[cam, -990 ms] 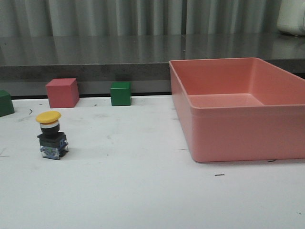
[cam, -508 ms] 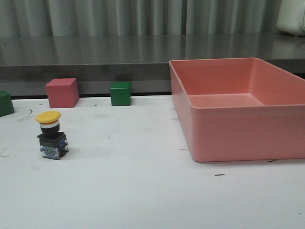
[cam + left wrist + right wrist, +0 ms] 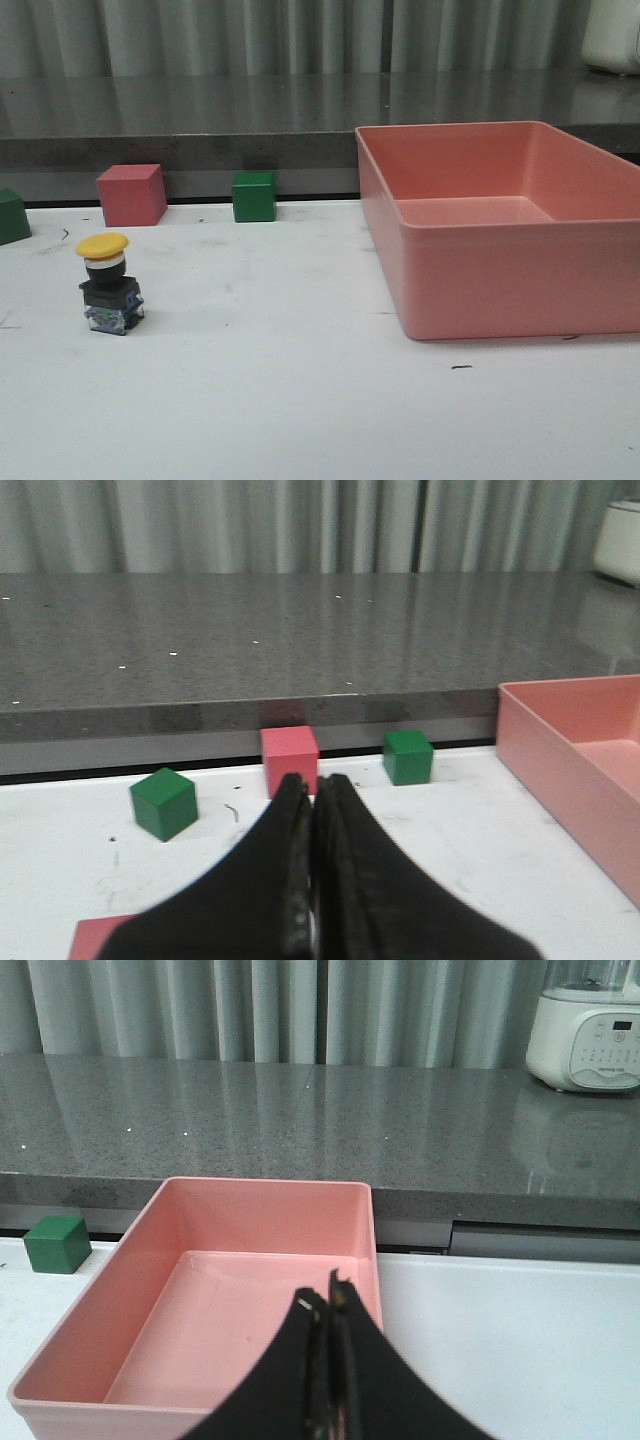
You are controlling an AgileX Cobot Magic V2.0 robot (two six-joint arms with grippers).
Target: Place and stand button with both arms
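The button (image 3: 107, 285) stands upright on the scuffed white table (image 3: 300, 400) at the left, its smooth yellow mushroom cap above a blocky black-and-clear base. It is well apart from the glossy pink plastic bin (image 3: 500, 230) on the right. Both the left gripper (image 3: 312, 790) and the right gripper (image 3: 327, 1310) are closed and empty; neither wrist view shows the button.

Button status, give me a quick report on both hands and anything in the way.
Left hand shut, empty. Right hand shut, empty, short of the pink bin. Button upright on the table, untouched. Nothing crowding it.
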